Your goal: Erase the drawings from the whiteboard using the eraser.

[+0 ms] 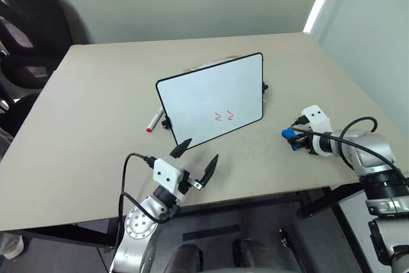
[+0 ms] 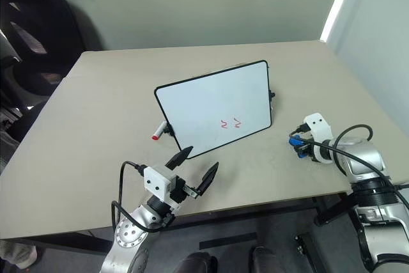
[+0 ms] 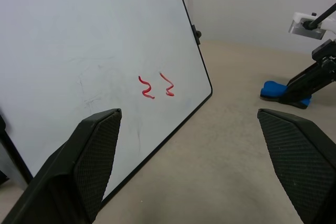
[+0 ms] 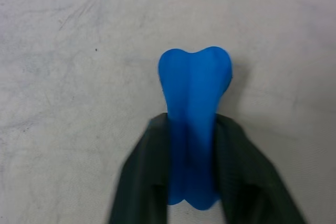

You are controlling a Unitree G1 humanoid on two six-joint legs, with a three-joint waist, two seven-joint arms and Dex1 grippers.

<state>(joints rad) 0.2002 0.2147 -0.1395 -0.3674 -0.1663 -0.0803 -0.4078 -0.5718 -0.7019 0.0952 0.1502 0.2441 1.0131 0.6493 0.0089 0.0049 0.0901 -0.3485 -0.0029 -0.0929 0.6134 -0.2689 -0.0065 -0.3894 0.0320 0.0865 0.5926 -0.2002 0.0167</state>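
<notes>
With the right gripper (image 4: 191,182) clamped on the eraser (image 4: 194,114), lift squarely; drawings (image 1: 223,116) wait at ten o'clock; left gripper (image 1: 197,157) gapes.

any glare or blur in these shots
Left eye view: a bright strip at the wall's corner, upper right; chair at upper left smeared. Right wrist view: the claw's fingers soft-edged, eraser sharper. Left wrist view: drawings crisp.

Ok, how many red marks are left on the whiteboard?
2: the drawings sit side by side low on the whiteboard, towards the right gripper. No others are visible on its face.
</notes>
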